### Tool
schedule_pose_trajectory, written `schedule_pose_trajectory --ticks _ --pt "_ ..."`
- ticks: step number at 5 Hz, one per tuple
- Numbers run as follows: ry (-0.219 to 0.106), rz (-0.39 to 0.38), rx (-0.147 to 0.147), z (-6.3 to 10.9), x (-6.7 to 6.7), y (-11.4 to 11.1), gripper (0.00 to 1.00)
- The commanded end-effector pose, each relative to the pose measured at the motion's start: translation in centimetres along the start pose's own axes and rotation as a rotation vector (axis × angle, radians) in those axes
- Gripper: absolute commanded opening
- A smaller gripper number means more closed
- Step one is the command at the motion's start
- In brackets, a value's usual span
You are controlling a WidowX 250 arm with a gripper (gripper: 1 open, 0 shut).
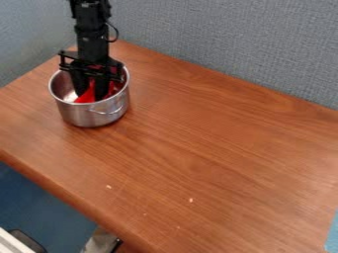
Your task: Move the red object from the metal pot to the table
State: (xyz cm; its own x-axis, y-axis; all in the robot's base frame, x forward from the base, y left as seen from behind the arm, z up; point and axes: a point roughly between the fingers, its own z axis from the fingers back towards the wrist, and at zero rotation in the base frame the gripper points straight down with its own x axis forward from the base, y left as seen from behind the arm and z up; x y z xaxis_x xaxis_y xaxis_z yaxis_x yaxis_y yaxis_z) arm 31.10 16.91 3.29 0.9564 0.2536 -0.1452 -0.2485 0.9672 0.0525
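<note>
Toward the back left corner of the counter (199,138) stands the metal pot (90,102), near the counter's left edge and close to the blue-grey wall (251,44) behind it. Ahead of the pot and off to its right, the brown wooden top runs bare across to the right edge and down to the rounded front corner, leaving broad free surface on those sides. Below the front edge a strip of blue floor (40,212) shows.

Inside the pot lies the red object (87,95), visible as a bright red patch against the shiny inner wall, and it sits low within the rim. From above, the black arm (90,30) comes straight down, and its gripper (90,83) is lowered into the pot with its fingers on either side of the red object. Whether the jaws are actually clamped on the red object I cannot tell from this view.
</note>
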Motion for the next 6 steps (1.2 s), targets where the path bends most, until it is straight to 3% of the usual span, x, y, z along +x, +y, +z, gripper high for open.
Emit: schedule_pose_trajectory --ticks 1,4,6 --pt "-0.039 -0.014 -0.009 1.6 -0.1 -0.3 0.00" --pt "-0.057 -0.029 -0.047 3.1 -0.7 -0.6 0.00" --pt "-0.058 -0.027 -0.053 3.3 -0.7 -0.2 0.00"
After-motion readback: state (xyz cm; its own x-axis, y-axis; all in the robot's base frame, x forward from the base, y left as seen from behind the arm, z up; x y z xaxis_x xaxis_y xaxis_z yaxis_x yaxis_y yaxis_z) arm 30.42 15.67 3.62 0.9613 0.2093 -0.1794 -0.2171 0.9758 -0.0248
